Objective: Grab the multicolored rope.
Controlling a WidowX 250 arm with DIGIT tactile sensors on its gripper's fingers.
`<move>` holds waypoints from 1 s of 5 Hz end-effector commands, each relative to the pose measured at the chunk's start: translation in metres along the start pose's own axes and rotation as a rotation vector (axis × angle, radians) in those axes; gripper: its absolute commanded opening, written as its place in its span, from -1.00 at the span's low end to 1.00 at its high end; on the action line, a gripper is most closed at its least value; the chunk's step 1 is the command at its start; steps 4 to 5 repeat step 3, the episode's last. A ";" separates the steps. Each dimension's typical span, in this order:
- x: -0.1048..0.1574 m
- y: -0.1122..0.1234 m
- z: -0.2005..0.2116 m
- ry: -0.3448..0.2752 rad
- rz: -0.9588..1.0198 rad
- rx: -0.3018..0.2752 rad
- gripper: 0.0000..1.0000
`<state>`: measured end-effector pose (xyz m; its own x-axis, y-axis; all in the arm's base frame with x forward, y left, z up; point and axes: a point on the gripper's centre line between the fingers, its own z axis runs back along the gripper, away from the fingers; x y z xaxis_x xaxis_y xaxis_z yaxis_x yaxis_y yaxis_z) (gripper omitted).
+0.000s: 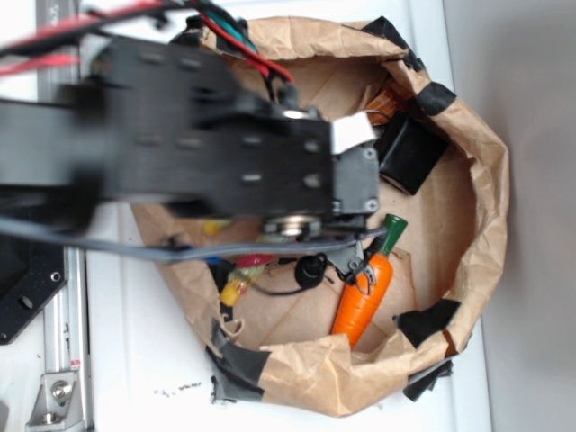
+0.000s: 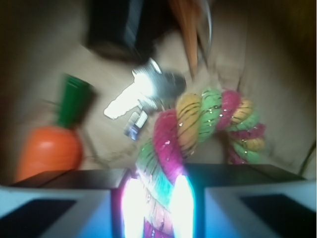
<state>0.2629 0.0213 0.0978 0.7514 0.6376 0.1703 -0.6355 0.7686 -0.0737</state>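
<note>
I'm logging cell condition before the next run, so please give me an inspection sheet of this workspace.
Surface: brown paper bag patched with black tape, on a white table.
Job's things: multicolored rope, arched, one leg between the fingers.
Clutter: orange carrot; metal key; black box.
Grippers: gripper, closed around the rope.
Cables: red wires on the arm.
Surroundings: metal rail at the table edge.

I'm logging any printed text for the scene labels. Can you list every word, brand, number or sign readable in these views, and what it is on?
None can be read.
The white tag on the arm shows no legible print in the exterior view.
The multicolored rope, carrot and paper bag bear no visible lettering.
The wrist view is too blurred to reveal fine print on the metal keys.
</note>
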 end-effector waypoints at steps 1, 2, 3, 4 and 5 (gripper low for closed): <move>0.041 0.011 0.102 -0.090 -0.207 -0.069 -1.00; 0.025 0.014 0.112 -0.005 -0.347 -0.040 -1.00; 0.019 0.014 0.114 0.017 -0.309 0.023 -1.00; 0.019 0.014 0.114 0.017 -0.309 0.023 -1.00; 0.019 0.014 0.114 0.017 -0.309 0.023 -1.00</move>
